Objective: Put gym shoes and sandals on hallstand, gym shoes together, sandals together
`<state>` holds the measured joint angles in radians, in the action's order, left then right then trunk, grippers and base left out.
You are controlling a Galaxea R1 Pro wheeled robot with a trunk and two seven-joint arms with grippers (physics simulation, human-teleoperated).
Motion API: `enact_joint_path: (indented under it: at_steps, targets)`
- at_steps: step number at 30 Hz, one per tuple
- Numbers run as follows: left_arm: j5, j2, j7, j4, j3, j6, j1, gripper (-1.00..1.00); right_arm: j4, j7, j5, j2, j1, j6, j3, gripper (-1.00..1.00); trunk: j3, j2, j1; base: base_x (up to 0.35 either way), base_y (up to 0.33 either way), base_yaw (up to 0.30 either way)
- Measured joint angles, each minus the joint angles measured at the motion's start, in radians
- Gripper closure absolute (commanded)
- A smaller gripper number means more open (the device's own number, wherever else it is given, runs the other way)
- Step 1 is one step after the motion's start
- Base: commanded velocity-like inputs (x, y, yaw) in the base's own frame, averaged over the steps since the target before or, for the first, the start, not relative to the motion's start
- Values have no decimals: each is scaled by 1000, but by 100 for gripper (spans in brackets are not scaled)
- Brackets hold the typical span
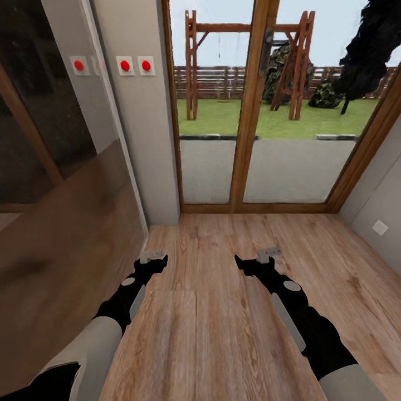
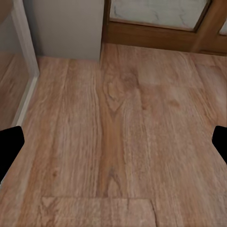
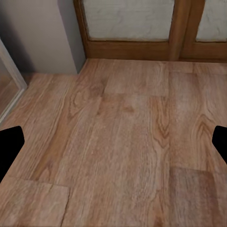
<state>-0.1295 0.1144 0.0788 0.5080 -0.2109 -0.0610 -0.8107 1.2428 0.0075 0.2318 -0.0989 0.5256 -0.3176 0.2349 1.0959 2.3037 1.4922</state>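
The gym shoes, the sandals and the hallstand are out of view. The corridor floor (image 1: pixel 223 312) of light-brown wood planks spreads ahead of me. My left gripper (image 1: pixel 152 257) hangs over it close to the mirrored door's foot. My right gripper (image 1: pixel 269 254) is level with it further right. In the left wrist view the left gripper (image 2: pixel 113 146) is open, with bare planks (image 2: pixel 118 118) between its dark fingers (image 2: pixel 9 146). In the right wrist view the right gripper (image 3: pixel 113 146) is open too, holding nothing over the floor (image 3: pixel 127 132).
A wood-framed glass door (image 1: pixel 250 111) to a garden closes the corridor's end. A mirrored sliding-door wardrobe (image 1: pixel 55 167) runs along the left. A grey wall pillar (image 1: pixel 139 139) with red switches stands between them. The right wall carries a socket (image 1: pixel 380 227).
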Motion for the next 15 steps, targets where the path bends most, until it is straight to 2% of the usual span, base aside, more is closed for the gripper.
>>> enact_joint_path:
  at_steps: [11, 15]
  targets:
    - [0, 1, 0, 0, 0, 0, 0, -100, 0, 0, 0, 0, 0, 0, 0, -100, 0, 0, 0, 335, 0, 0]
    - [0, 1, -1, 0, 0, -1, 0, -100, 0, 0, 0, 0, 0, 0, 0, -100, 0, 0, 1, 138, 0, 0]
